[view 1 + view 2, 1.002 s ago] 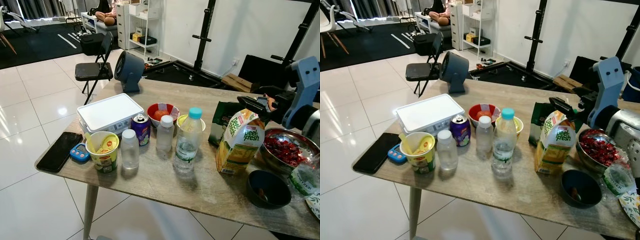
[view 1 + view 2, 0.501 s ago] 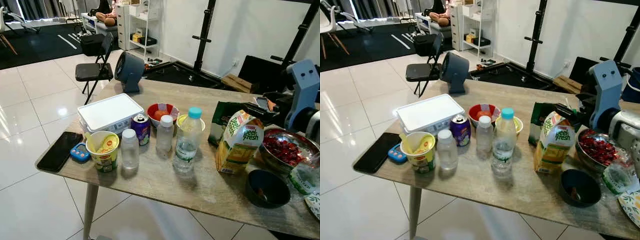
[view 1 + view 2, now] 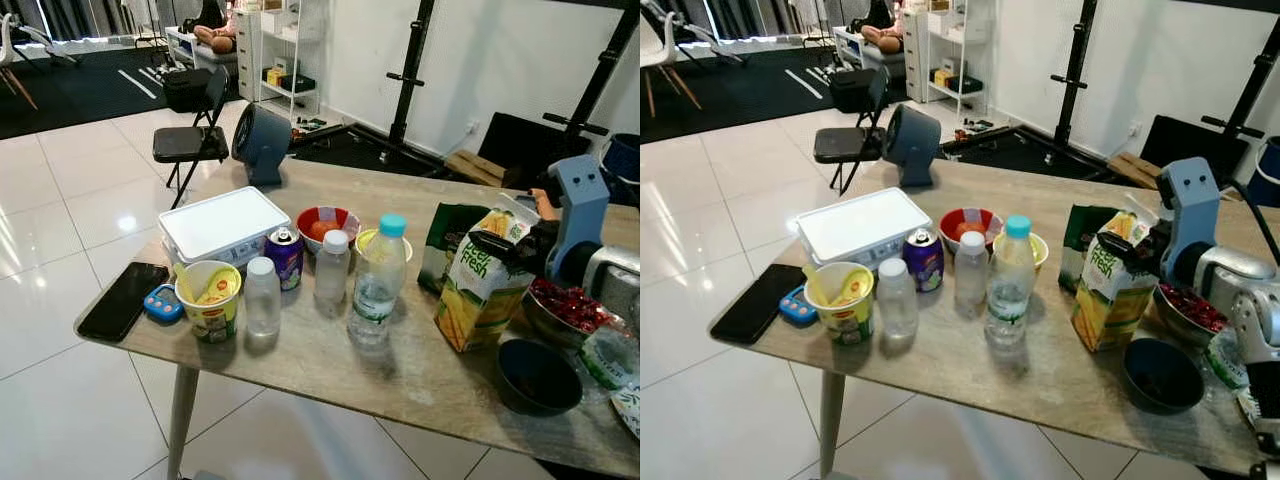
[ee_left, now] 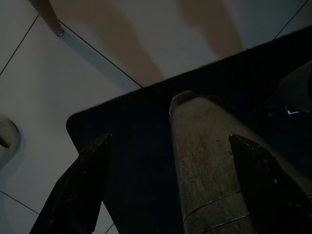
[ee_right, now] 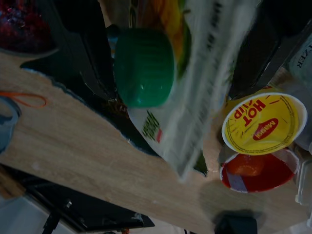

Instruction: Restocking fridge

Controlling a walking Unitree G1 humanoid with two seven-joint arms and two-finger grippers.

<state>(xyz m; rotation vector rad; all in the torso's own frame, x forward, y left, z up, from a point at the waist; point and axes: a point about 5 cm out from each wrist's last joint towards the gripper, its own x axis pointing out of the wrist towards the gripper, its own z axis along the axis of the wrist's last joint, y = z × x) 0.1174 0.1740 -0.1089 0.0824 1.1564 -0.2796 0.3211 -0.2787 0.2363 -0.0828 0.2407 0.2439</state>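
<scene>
White glossy floor tiles [image 3: 60,200]; black folding chair [image 3: 190,140] (empty) beyond wooden table [image 3: 330,370].

Worktop [image 3: 330,385], near edge along the lower frame: bare strip, passable. Centre: water bottle [image 3: 376,281], two small bottles [image 3: 262,297], can [image 3: 283,256] and noodle cup [image 3: 208,300] stand close, gaps narrow. Right: juice carton [image 3: 481,283], tilted, crowded by green bag [image 3: 448,240], berry bowl [image 3: 560,305] and dark bowl [image 3: 538,375]. Upper centre, behind white box [image 3: 224,225]: open surface up to fan [image 3: 259,143].
</scene>
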